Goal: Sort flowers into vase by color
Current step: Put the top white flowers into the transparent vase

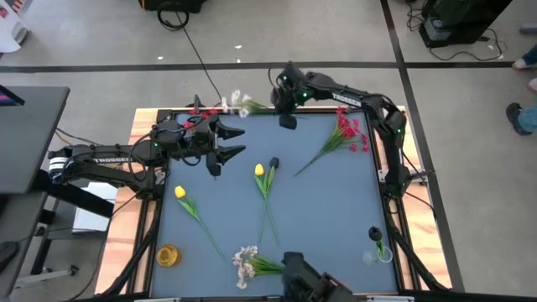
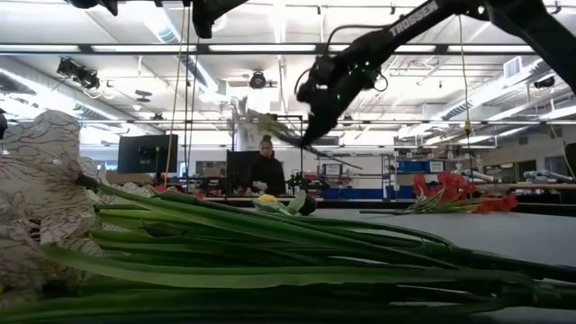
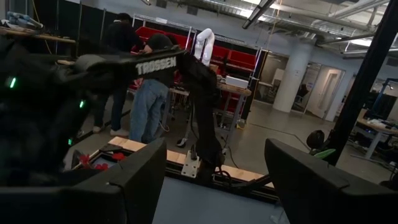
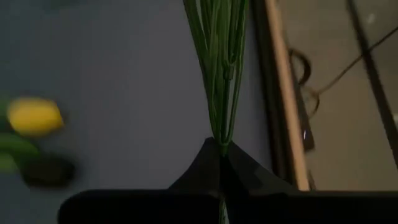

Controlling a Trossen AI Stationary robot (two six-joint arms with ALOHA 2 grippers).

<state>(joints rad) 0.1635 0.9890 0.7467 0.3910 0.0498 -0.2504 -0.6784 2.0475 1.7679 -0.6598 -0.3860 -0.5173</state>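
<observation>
- The right claw (image 1: 286,107) is pinched tight on the stalks of a white spray (image 1: 242,104) at the desk's (image 1: 336,210) far edge, lifted clear (carrying step, I judge).
- Next it needs a vase; a small one (image 1: 377,243) stands at the near right corner.
- The left claw (image 1: 225,143) waits, fingers wide, empty.
- Yellow tulips (image 1: 263,172) and red blooms (image 1: 351,131) lie unsorted.
</observation>
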